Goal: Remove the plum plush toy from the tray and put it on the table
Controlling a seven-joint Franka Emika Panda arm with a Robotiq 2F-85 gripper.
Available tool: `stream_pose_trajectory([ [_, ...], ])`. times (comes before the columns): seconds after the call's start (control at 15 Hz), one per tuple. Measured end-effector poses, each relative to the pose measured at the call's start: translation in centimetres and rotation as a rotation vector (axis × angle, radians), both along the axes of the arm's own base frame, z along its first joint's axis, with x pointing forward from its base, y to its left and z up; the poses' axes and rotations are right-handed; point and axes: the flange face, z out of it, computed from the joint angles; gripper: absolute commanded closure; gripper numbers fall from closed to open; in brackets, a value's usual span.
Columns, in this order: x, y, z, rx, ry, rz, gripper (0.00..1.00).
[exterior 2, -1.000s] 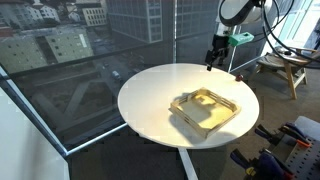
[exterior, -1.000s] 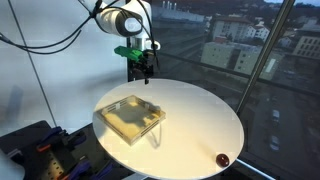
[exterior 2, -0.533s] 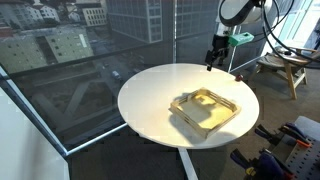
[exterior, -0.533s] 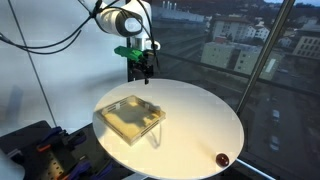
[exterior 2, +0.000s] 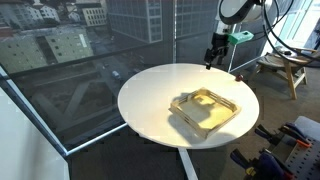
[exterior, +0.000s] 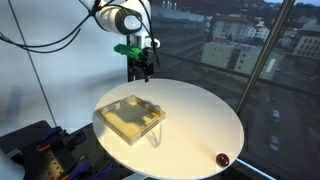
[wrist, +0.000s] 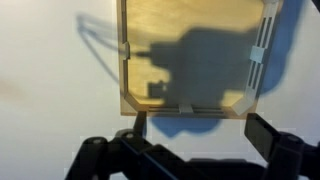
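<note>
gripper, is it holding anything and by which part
Nothing is held. The gripper hangs open high above the tray. The plum lies on the table near the opposite edge.

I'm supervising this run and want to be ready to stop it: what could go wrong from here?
1. The plum plush toy sits right at the rim of the table, far from the gripper; a nudge or clumsy grasp might roll it off.
2. The tray looks empty in the wrist view, so the open jaws descending there would likely close on nothing or strike its raised rim.
</note>
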Motion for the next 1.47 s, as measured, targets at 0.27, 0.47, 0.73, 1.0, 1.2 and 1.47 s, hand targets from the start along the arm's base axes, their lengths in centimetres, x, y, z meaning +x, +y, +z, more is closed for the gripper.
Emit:
stream_pose_trajectory([
  [0.27,-0.1,0.7,1.8,0.0,-0.032,0.013,0.0],
  [0.47,-0.4,1.3,3.2,0.0,-0.05,0.023,0.0],
  [0.73,-1.2,2.1,4.7,0.001,-0.052,0.038,0.0],
  [1.0,-1.9,2.7,6.3,0.002,-0.063,0.049,0.0],
  [1.2,-2.4,2.8,7.7,0.002,-0.075,0.051,0.0],
  [1.47,-3.1,2.9,9.1,0.002,-0.086,0.052,0.0],
])
